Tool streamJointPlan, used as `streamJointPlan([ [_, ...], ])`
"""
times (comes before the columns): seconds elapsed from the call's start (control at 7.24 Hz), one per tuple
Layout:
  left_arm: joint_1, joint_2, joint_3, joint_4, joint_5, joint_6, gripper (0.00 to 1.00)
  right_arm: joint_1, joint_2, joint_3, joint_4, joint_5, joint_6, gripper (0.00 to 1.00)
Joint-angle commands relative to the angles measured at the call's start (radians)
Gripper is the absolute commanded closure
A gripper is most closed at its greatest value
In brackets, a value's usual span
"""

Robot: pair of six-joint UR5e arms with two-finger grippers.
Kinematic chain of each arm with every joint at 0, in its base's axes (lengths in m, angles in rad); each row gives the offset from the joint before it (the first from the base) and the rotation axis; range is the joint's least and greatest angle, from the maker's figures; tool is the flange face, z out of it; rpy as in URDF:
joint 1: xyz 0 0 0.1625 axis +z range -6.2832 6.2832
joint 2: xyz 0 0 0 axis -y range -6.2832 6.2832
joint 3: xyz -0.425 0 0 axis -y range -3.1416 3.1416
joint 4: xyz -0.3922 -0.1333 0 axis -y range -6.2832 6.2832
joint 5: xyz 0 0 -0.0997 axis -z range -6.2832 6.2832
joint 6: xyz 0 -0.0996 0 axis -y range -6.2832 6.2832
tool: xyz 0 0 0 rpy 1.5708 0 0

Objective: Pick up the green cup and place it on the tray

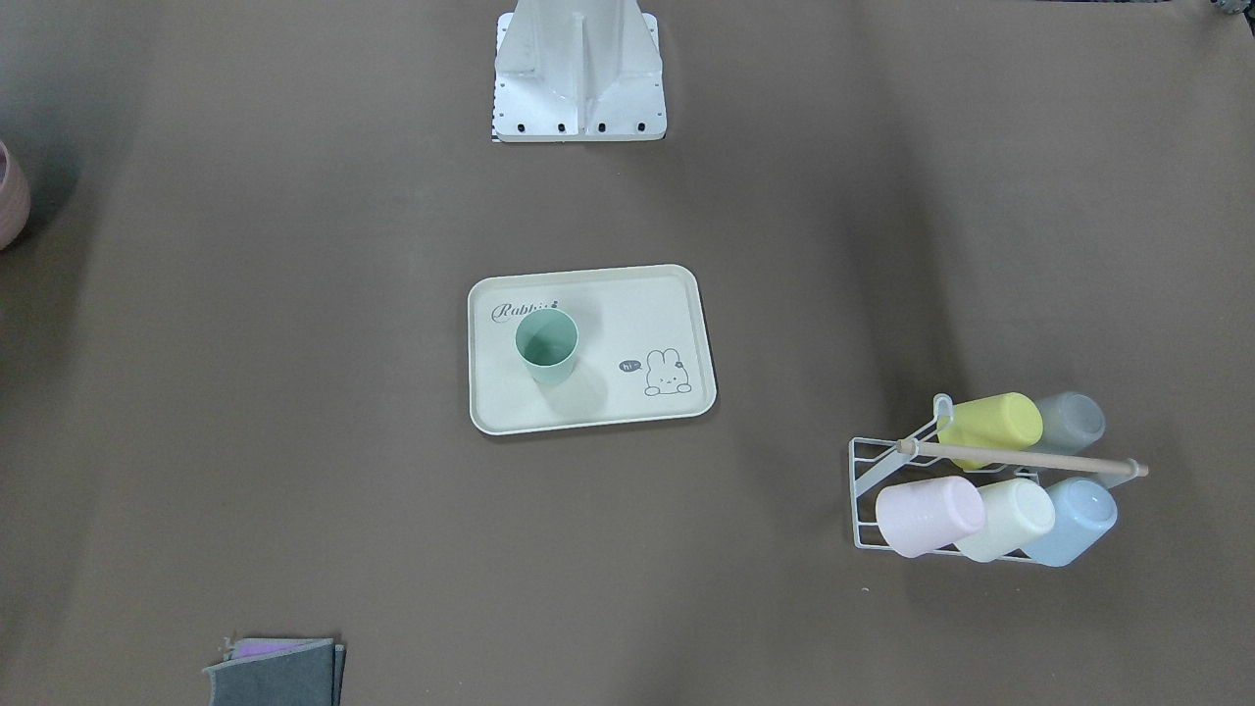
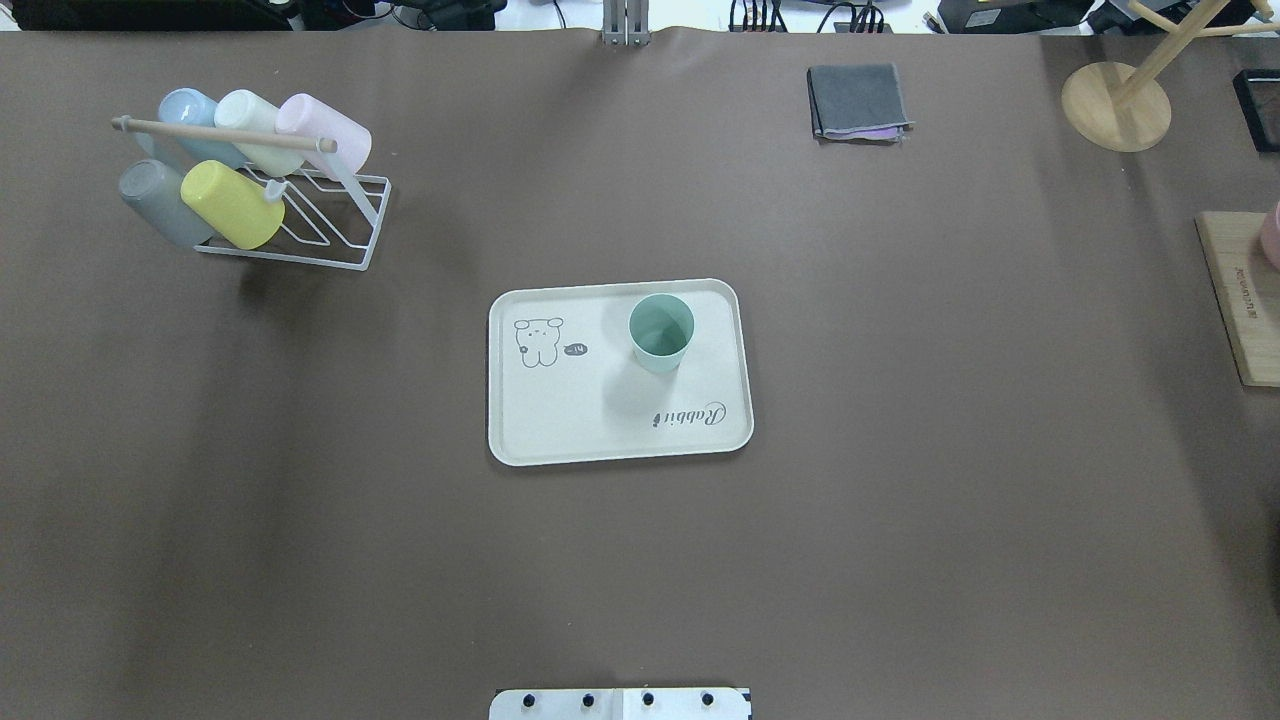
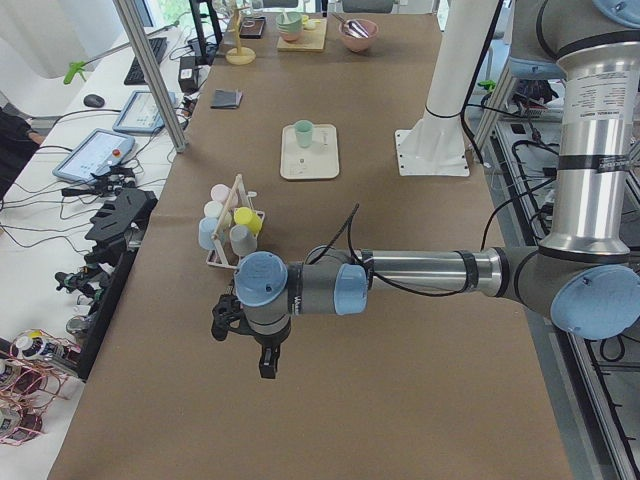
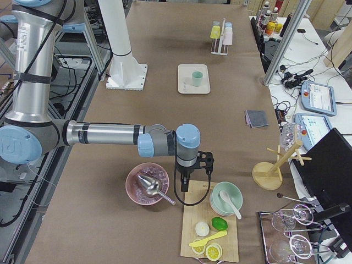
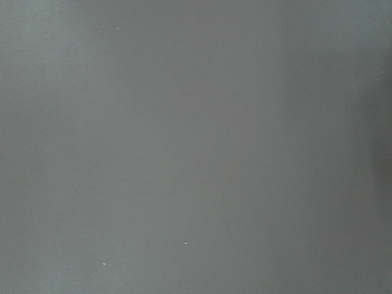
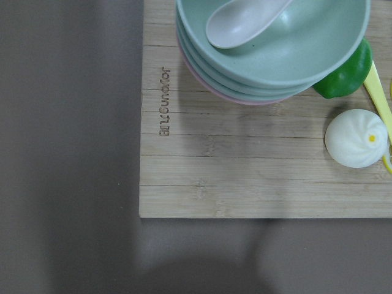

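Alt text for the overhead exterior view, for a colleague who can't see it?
The green cup stands upright on the tray, in the middle of the brown table. A white wire rack holding five pastel cups sits at upper left, and a folded grey cloth at upper right.
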Motion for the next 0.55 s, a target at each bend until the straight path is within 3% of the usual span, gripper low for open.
streamJointPlan([
  [0.0, -0.007, 0.0, 0.008, 0.002, -0.005, -0.006, 0.01, 0.0, 0.0, 0.0, 0.001, 0.001, 0.0, 0.0],
  [0.41, -0.007, -0.001, 0.004, 0.004, -0.006, -0.006, 0.01, 0.0, 0.0, 0.0, -0.001, -0.001, 0.0, 0.0],
])
